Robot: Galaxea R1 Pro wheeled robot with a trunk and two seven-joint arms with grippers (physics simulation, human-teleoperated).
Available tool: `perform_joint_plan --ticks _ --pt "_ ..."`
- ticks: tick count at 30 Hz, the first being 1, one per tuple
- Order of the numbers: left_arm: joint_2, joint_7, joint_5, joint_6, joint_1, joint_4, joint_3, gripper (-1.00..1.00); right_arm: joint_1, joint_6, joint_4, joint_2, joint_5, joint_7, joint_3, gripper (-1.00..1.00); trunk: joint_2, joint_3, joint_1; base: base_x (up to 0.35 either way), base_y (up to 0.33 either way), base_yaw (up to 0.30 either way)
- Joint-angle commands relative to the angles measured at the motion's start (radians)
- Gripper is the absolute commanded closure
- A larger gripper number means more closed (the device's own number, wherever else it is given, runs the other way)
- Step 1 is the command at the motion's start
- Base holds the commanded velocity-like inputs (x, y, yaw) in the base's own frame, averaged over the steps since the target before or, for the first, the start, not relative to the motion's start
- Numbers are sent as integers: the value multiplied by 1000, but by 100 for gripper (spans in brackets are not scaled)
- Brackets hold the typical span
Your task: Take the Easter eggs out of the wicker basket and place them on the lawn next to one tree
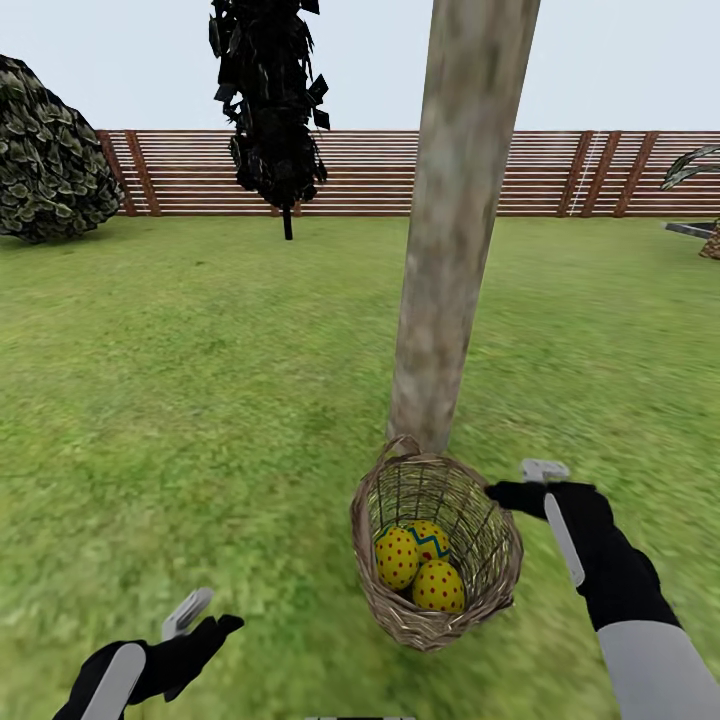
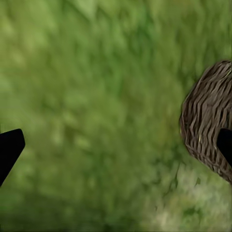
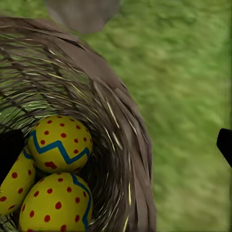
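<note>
Wicker basket (image 1: 436,555) on lawn (image 1: 200,400) at tree (image 1: 455,230) base holds three Easter eggs (image 1: 420,567). Right gripper (image 1: 535,483) at rim, left gripper (image 1: 200,615) aside; both jaws apart. Eggs likely hard, smooth, slippery: grip across the middle.

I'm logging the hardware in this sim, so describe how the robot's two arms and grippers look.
In the head view, both arms have a pale grey-white outer shell leading into a matte black wrist section. The right gripper and the left gripper each carry a black body with black, tapered jaws. No cables or markings are visible. The wrist views show black jaw tips at the frame edges.
</note>
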Motion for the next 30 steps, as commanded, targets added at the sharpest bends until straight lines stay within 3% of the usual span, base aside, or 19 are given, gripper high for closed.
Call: perform_joint_plan --ticks 1,3,8,13,14,22,25,30 --pt "0 9 10 4 0 0 1 -100 17 5 -31 0 -5 0 10 -100 0 -1 0 0 0 0" --pt "0 9 8 4 0 1 0 -100 28 7 -50 1 -6 0 28 -100 0 -1 0 0 0 0" --pt "1 13 6 4 3 3 1 -100 52 60 -73 8 -11 1 117 -100 0 -1 0 0 0 0" --pt "2 18 4 4 11 4 0 -100 58 85 -74 38 -12 0 161 -100 0 -1 0 0 0 0" --pt "2 17 4 -2 15 7 -1 -100 59 91 -73 56 -11 -1 176 -100 0 -1 0 0 0 0" --pt "5 10 4 -11 24 9 0 -100 58 112 -45 88 -11 -2 200 -100 0 -1 0 32 51 0" --pt "10 9 4 -11 29 9 1 -100 52 142 13 112 -10 -4 196 -100 0 -1 0 130 197 0" --pt "11 10 5 -12 31 9 -1 -100 40 155 74 121 -13 -3 191 -100 0 -1 0 75 113 0"
